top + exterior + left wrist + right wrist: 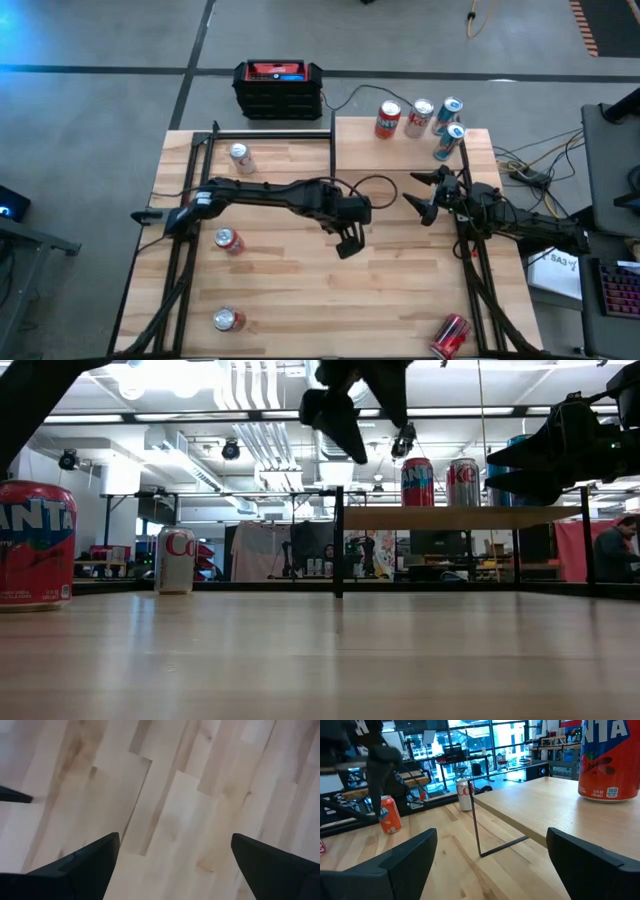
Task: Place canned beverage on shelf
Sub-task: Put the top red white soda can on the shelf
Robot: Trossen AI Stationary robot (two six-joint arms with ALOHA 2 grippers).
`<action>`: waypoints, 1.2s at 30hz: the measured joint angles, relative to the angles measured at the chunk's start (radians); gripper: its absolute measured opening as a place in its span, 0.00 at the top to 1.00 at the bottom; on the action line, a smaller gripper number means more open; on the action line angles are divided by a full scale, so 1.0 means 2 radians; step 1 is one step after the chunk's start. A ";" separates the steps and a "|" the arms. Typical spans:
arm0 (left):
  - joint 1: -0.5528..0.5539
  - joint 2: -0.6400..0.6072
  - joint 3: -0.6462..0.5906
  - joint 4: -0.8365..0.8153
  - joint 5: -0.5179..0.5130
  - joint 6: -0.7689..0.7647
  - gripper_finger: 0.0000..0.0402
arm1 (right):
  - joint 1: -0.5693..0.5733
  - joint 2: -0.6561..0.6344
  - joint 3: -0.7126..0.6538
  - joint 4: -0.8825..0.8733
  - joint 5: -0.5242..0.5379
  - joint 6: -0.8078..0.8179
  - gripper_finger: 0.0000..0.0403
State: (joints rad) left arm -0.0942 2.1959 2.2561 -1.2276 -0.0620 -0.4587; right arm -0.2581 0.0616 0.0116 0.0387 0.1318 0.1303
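My left jaws (350, 243) hang spread wide over the middle of the tabletop (300, 310), empty, touching nothing. My left wrist view shows only bare wood planks between my 2 dark fingers (85, 865). My right jaws (420, 195) are also spread and empty, hovering just off the front edge of the shelf (360, 150), pointed toward my left arm.

The shelf sits at the far right corner of the tabletop, and 4 cans stand along its back part: a red can (387, 120), a silver can (421, 117) and 2 blue-topped cans (450, 128).

My right wrist view shows what the high view cannot: the shelf board is raised on a thin black post (476, 825), with the red can's label close by on top. Beyond that, a white can (464, 794) and an orange can (389, 814) stand on the tabletop.

From above, loose cans lie scattered: a white can near the far left, 2 red-topped cans (228, 240) on the left side, and a red can on its side (450, 335) at the near right edge. A black-and-red box (278, 88) sits beyond the tabletop. The low view shows a person (612, 552) in the room behind.
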 joint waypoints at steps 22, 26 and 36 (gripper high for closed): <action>0.048 -0.498 -0.807 0.650 0.073 0.058 0.08 | 0.000 0.000 0.000 0.000 0.000 0.000 0.11; 0.049 -0.574 -0.914 0.758 0.087 0.079 0.08 | 0.000 0.000 0.000 0.000 0.000 0.000 0.11; 0.048 -0.653 -1.044 0.923 0.137 0.091 0.08 | 0.000 0.000 0.000 0.000 0.000 0.000 0.11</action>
State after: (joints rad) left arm 0.0010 0.8894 0.1687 0.6193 0.2112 -0.2765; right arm -0.2581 0.0620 0.0113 0.0387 0.1319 0.1303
